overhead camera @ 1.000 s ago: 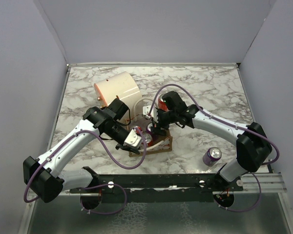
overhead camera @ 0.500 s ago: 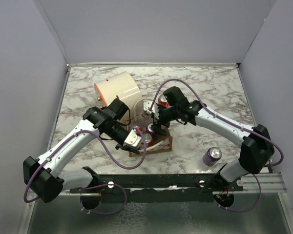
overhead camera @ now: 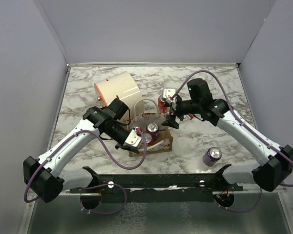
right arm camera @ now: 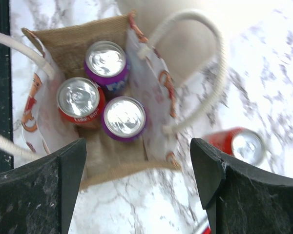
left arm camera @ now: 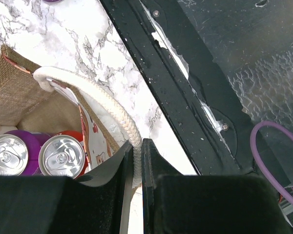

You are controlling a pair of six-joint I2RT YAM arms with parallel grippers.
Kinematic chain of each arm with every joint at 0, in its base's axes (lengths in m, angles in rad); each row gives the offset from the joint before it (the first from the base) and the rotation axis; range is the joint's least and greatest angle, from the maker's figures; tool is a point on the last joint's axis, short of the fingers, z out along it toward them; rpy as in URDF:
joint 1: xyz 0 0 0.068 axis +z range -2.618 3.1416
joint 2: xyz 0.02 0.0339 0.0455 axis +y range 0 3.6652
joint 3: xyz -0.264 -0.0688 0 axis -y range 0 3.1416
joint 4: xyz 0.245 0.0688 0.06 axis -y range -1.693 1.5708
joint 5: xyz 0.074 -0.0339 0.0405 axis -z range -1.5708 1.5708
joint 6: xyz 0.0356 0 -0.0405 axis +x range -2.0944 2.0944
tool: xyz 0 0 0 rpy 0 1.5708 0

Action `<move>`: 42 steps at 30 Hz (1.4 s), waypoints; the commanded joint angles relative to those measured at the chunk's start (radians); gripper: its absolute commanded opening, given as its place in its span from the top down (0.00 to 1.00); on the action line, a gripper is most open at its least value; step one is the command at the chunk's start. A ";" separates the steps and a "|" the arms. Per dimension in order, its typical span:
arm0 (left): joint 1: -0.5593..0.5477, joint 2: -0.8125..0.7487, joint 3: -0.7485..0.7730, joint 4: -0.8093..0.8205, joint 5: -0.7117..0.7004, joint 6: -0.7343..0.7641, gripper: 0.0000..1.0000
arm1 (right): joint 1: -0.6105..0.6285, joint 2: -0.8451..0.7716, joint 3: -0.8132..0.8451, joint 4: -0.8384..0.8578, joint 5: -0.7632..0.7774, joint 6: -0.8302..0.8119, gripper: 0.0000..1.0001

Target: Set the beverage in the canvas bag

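Note:
The canvas bag [overhead camera: 162, 145] stands at the table's middle front, tan inside [right arm camera: 71, 41] with a white printed outside. Three cans stand upright in it: a purple can [right arm camera: 106, 61], a red can [right arm camera: 80, 100] and a second purple can [right arm camera: 123, 117]. My left gripper [overhead camera: 135, 139] is shut on the bag's near white rope handle [left arm camera: 112, 107] and holds it out towards the table's front edge. My right gripper [overhead camera: 172, 116] is open and empty, above the table to the right of the bag. Its fingers [right arm camera: 210, 170] frame the bag's right edge.
A red can [overhead camera: 163, 102] stands on the table behind the bag and shows in the right wrist view [right arm camera: 238, 145]. A purple can [overhead camera: 212, 155] stands at the front right. A cream cylinder [overhead camera: 118, 89] lies at the back left. The black mounting rail [left arm camera: 185, 97] runs along the front edge.

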 commanded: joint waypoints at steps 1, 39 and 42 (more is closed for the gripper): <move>-0.001 0.002 -0.011 0.007 -0.025 -0.012 0.88 | -0.108 -0.142 -0.060 -0.088 -0.014 0.010 0.13; 0.006 0.011 -0.012 0.041 -0.057 -0.065 0.87 | -0.508 -0.403 -0.259 -0.792 0.396 -0.102 0.03; 0.006 0.017 -0.010 0.044 -0.060 -0.065 0.87 | -0.508 -0.384 -0.252 -0.803 0.398 -0.123 0.03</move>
